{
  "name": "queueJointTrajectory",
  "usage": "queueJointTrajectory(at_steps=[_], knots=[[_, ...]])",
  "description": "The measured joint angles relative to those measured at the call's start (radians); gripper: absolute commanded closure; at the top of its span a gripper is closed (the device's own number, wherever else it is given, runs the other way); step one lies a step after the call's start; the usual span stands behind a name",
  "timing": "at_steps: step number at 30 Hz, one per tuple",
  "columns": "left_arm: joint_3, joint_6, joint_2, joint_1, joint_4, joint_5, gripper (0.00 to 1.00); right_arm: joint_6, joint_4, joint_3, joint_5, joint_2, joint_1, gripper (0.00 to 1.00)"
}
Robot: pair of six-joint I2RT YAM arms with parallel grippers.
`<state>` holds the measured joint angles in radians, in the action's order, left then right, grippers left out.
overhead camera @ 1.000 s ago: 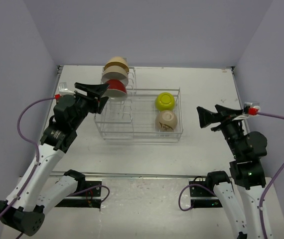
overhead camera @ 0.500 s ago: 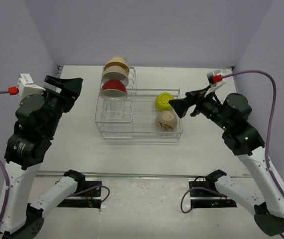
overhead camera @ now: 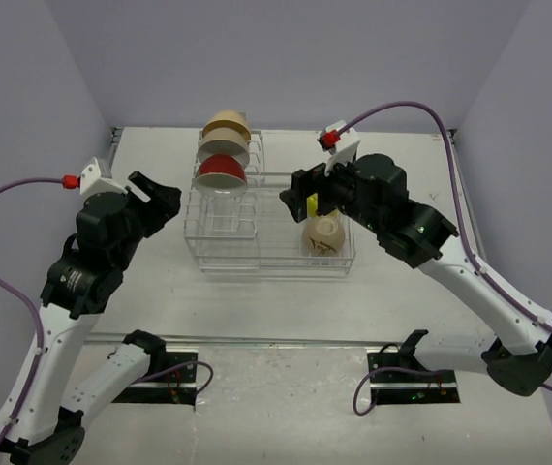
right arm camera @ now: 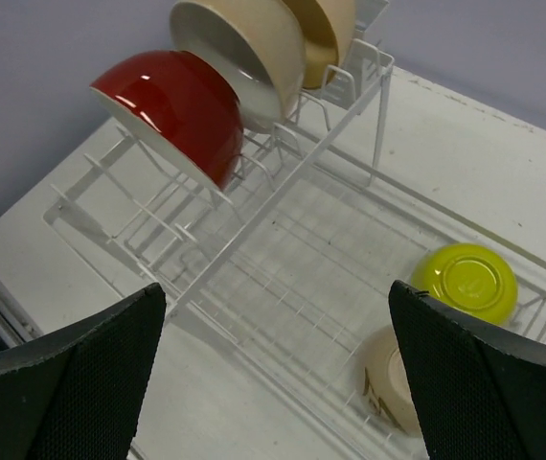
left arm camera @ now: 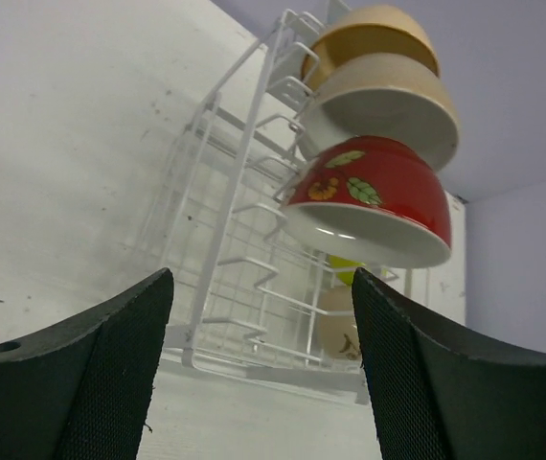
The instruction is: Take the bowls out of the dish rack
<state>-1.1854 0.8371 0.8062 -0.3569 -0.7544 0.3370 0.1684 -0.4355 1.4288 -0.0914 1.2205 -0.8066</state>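
Dish rack (overhead camera: 257,254) sits on the bench (overhead camera: 407,160), centred between the left and right edges and nearer the far edge. All five bowls are in it, none on the bench

Slot section at the rack's left end: three bowls on edge in a row running toward the far edge
- red bowl (overhead camera: 222,171) nearest, leaf print on its outside in the left wrist view
- cream bowl (overhead camera: 224,150) right behind it
- tan bowl (overhead camera: 226,124) at the far end

Basket section, right end: yellow-green bowl (right arm camera: 465,283) upside down by the far right corner, beige patterned bowl (overhead camera: 322,234) upside down just in front of it toward the near right corner

Left gripper (overhead camera: 160,199) is off the rack's left side, apart from it, jaws spread wide and empty, red bowl above the right finger in the left wrist view

Right gripper (overhead camera: 300,194) hangs above the basket, covering most of the yellow-green bowl from the top camera, jaws spread wide, nothing held, touching no bowl
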Motion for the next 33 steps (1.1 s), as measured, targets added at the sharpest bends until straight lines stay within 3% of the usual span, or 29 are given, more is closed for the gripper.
queueJointTrajectory(at_steps=[9, 16, 27, 33], knots=[[0.261, 0.37, -0.282, 0.0, 0.279, -0.134, 0.23, 0.047, 0.024, -0.156, -0.149, -0.175, 0.001, 0.01], [0.469, 0.661, -0.183, -0.004, 0.532, -0.231, 0.26, 0.087, 0.063, -0.255, -0.251, -0.323, 0.001, 0.01], [0.47, 0.722, -0.202, -0.01, 0.618, -0.196, 0.26, 0.084, 0.108, -0.302, -0.319, -0.395, 0.001, 0.01], [0.377, 0.706, -0.151, -0.01, 0.615, -0.196, 0.27, 0.073, 0.117, -0.301, -0.33, -0.37, 0.001, 0.01]])
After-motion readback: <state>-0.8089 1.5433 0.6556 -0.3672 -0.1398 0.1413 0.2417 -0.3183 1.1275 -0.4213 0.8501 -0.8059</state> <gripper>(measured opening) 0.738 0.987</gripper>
